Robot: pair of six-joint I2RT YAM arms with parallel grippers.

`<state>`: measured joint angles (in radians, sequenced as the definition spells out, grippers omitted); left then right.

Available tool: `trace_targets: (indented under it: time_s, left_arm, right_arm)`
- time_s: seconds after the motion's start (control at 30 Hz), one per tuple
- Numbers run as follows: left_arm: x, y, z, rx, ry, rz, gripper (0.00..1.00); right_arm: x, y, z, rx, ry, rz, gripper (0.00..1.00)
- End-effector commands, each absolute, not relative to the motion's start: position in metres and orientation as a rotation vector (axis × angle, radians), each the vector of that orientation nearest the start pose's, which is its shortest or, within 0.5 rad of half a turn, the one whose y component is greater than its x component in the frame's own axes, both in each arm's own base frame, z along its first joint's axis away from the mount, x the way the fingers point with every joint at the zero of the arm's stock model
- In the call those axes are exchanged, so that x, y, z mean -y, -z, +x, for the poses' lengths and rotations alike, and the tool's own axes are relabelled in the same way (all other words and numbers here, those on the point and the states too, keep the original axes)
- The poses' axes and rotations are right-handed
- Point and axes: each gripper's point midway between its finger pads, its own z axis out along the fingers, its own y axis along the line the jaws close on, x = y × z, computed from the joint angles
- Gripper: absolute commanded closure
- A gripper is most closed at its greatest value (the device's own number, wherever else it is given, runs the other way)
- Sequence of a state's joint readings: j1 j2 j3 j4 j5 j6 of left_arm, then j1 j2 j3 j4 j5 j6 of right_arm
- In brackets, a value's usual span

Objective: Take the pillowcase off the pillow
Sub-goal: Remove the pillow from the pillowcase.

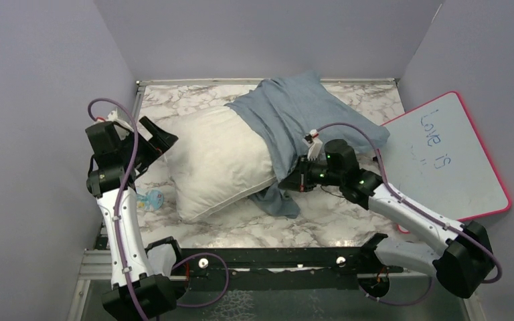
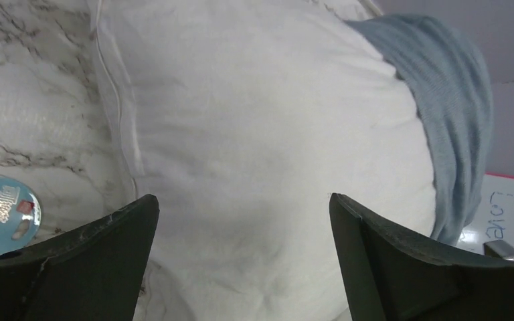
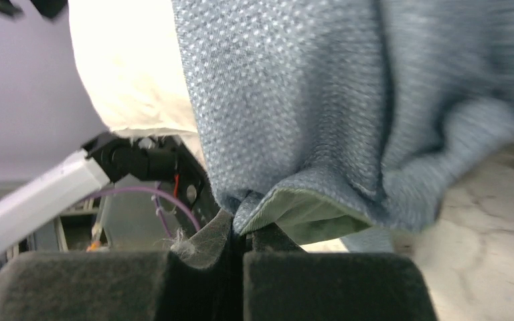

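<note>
Left claw (image 1: pixel 162 142) stood spread beside the bared end of the pillow (image 1: pixel 217 160); the pillowcase (image 1: pixel 294 110) covered only its right half, hem pinched by the right claw (image 1: pixel 300 175). Mid-strip: next, probably, left pins the pillow while right pulls away

One pillow (image 1: pixel 217 160), one pillowcase (image 1: pixel 294 114), one whiteboard (image 1: pixel 448 160).

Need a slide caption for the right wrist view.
Right hand pinches the grey-blue cloth pillowcase hem, plump white pillow exposed behind.
</note>
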<state>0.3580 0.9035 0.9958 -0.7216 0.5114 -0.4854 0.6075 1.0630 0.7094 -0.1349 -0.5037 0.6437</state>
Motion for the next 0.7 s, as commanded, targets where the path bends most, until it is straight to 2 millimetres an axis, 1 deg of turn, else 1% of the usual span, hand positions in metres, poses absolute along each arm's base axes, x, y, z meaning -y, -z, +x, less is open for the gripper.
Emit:
trace_targets:
  time_s: [0.0,0.07,0.1,0.13,0.2,0.27,0.3,0.33,0.4,0.47,0.53,0.57,0.67]
  left_arm:
    - [-0.009,-0.321,0.297,-1.908,0.560,-0.556,0.01]
    - [0.002,-0.341,0.305,-1.876,0.636,-0.481,0.01]
    - [0.010,-0.348,0.308,-1.865,0.693,-0.434,0.01]
    - [0.020,-0.354,0.311,-1.853,0.748,-0.389,0.01]
    - [0.042,-0.355,0.315,-1.860,0.818,-0.309,0.01]
    - [0.070,-0.350,0.317,-1.895,0.836,-0.239,0.01]
    - [0.089,-0.345,0.315,-1.920,0.864,-0.194,0.01]
    - [0.106,-0.340,0.313,-1.942,0.889,-0.156,0.01]
    - [0.141,-0.327,0.301,-1.988,0.936,-0.073,0.01]
    - [0.160,-0.313,0.289,-2.018,0.941,-0.028,0.03]
    - [0.174,-0.300,0.279,-2.042,0.955,0.002,0.08]
    - [0.182,-0.294,0.273,-2.059,0.974,0.023,0.10]
    - [0.215,-0.272,0.250,-2.129,1.026,0.128,0.14]
  right_arm:
    - [-0.312,-0.198,0.183,-2.175,-1.329,-0.399,0.99]
    - [-0.329,-0.192,0.175,-2.197,-1.320,-0.445,0.99]
    - [-0.336,-0.190,0.169,-2.208,-1.321,-0.466,0.99]
    - [-0.346,-0.192,0.165,-2.191,-1.341,-0.491,0.99]
    - [-0.361,-0.190,0.159,-2.192,-1.353,-0.519,0.99]
    - [-0.363,-0.183,0.165,-2.225,-1.307,-0.462,0.99]
    - [-0.360,-0.179,0.174,-2.240,-1.246,-0.406,0.99]
    - [-0.351,-0.173,0.182,-2.273,-1.160,-0.341,0.98]
    - [-0.326,-0.165,0.203,-2.305,-0.959,-0.169,1.00]
    - [-0.296,-0.163,0.221,-2.308,-0.744,-0.052,1.00]
    - [-0.270,-0.166,0.230,-2.296,-0.596,0.035,0.98]
    - [-0.260,-0.167,0.232,-2.289,-0.553,0.068,0.95]
    - [-0.242,-0.168,0.234,-2.273,-0.491,0.125,0.94]
